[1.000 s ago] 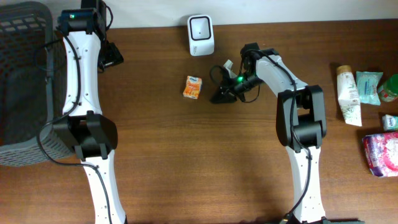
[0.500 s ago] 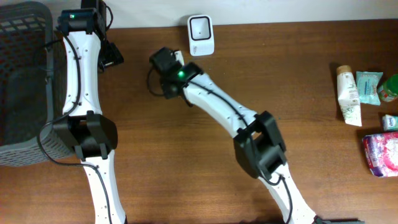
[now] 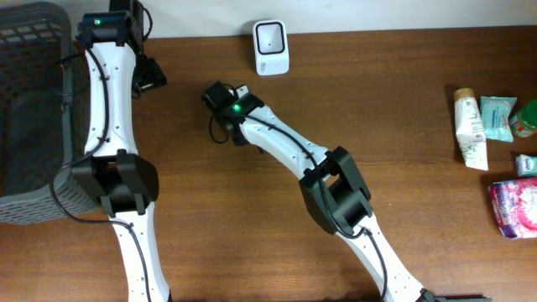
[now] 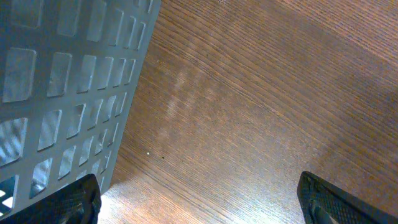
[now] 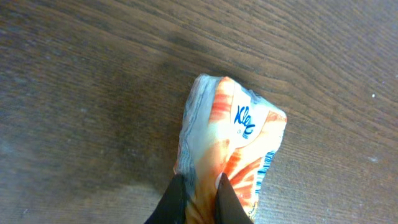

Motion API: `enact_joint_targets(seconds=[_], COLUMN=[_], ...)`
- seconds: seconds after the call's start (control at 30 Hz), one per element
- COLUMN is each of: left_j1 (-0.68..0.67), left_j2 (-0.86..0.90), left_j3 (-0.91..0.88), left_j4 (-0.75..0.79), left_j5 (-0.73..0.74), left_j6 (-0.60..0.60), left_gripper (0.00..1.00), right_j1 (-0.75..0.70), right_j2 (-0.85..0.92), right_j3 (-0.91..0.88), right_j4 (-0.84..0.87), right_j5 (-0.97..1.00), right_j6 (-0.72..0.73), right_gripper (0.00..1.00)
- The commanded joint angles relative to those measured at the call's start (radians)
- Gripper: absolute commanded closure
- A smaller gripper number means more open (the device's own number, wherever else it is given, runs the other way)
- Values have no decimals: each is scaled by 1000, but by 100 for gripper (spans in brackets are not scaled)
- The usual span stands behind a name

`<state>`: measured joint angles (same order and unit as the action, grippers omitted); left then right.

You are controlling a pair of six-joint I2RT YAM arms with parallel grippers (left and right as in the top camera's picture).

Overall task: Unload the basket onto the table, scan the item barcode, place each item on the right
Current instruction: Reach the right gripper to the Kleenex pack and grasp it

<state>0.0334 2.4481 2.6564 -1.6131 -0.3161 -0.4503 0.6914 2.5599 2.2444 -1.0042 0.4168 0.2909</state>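
Note:
The item, an orange-and-white tissue pack with blue lettering, lies against the brown table in the right wrist view. My right gripper is shut on its near end, its black fingers pinching the wrapper. Seen from overhead, the right arm reaches across to the left of centre, and the right gripper hides the pack. The white barcode scanner stands at the back edge, up and to the right of that gripper. My left gripper hangs open over bare wood next to the basket, holding nothing.
A dark grey slatted basket fills the far left, and its wall shows in the left wrist view. At the right edge lie a white tube, a teal pack and a pink pack.
The right arm swung from right of centre across to the left and closed on the tissue pack, which no longer shows on the table. The left arm has not moved.

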Motion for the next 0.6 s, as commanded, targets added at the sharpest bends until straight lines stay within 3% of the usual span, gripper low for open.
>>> enact_joint_targets(seconds=[0.0,0.07,0.1,0.2,0.27,0.43,0.57], left_j1=[11,11,11,11,11,11,11], left_j2=[-6,-6,-6,-6,-6,-6,-6], left_j3=[8,8,8,8,8,8,8], left_j4=[-4,-4,-4,-4,-4,-4,-4], left_j5=[10,10,10,10,10,10,10], left_j6=[-13,-13,-13,-13,-13,-13,-13], left_gripper=[1,1,1,1,1,1,1], right_j1=[-69,-128,-192,-310,-360,-458,-554], right_j2=[25,25,25,31,31,31,16], right_j3=[182,303,372,329,235,-97,-117], right_j4=[-123,-205,-251,-267,-251,-85,-143], right_j5=[-227,-456,-732,-1168,-1322,-1548,-1286], right_j6=[5,0,-51,-112,-142,-144,-115], right_gripper=[96,96,96,96,96,96,69])
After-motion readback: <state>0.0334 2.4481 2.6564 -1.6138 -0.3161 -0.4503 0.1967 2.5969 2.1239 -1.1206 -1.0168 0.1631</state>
